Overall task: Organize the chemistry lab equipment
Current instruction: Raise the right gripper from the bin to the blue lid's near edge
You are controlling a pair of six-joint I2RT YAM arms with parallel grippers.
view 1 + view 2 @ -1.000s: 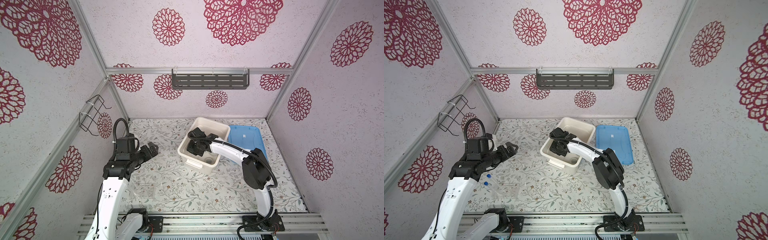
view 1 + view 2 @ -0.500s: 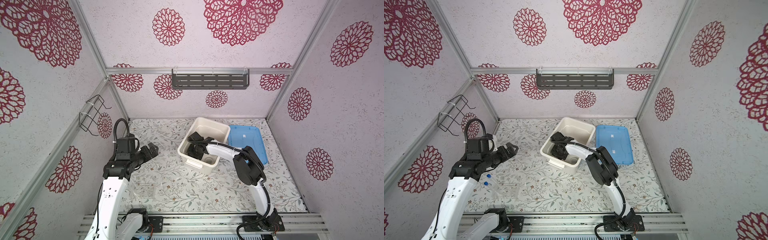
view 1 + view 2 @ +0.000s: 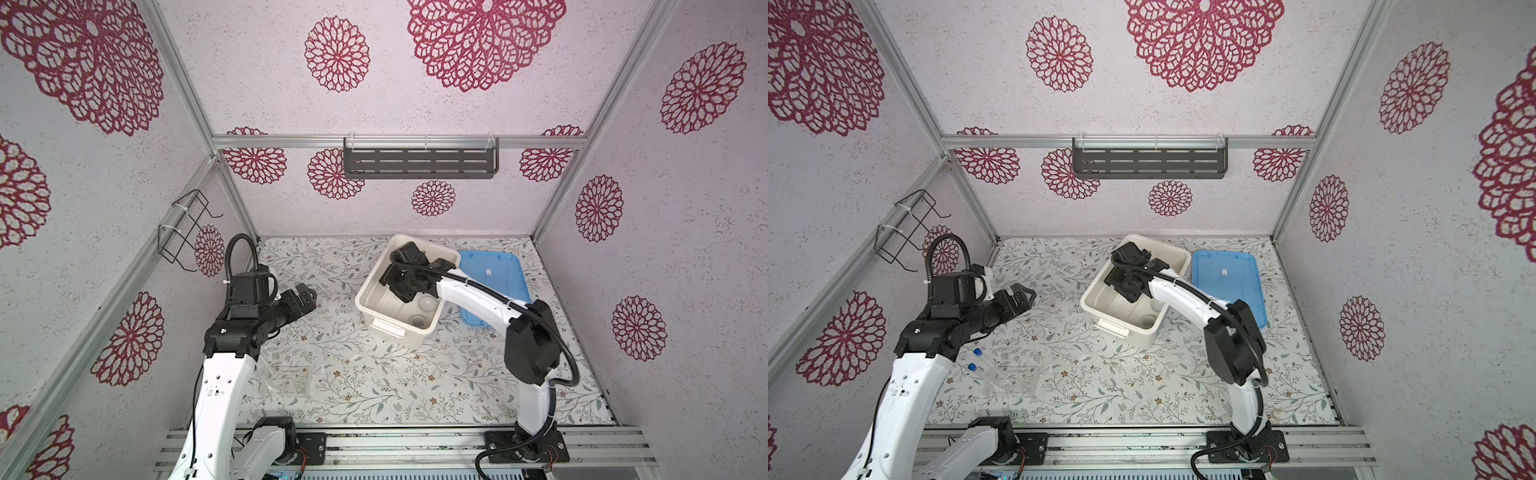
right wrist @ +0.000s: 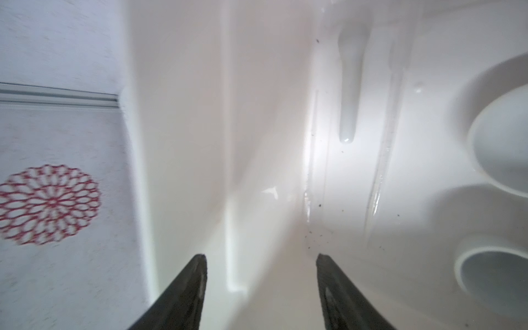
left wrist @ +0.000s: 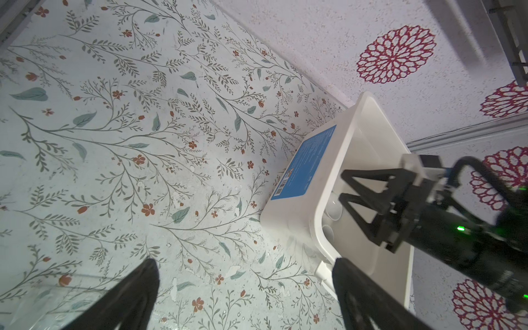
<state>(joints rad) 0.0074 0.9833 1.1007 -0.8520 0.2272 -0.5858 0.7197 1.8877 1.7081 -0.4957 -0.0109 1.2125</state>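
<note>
Right end effector spread, empty, down inside the tub at centre frame; pestle lies on its floor beside the bowls. Best lift straight up, touching nothing.

1 white tub stands far-centre on the floral table. 1 flat blue lid lies just right.

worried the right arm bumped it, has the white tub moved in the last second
No. The white tub keeps the same spot and angle beside the blue lid in both top views.
</note>
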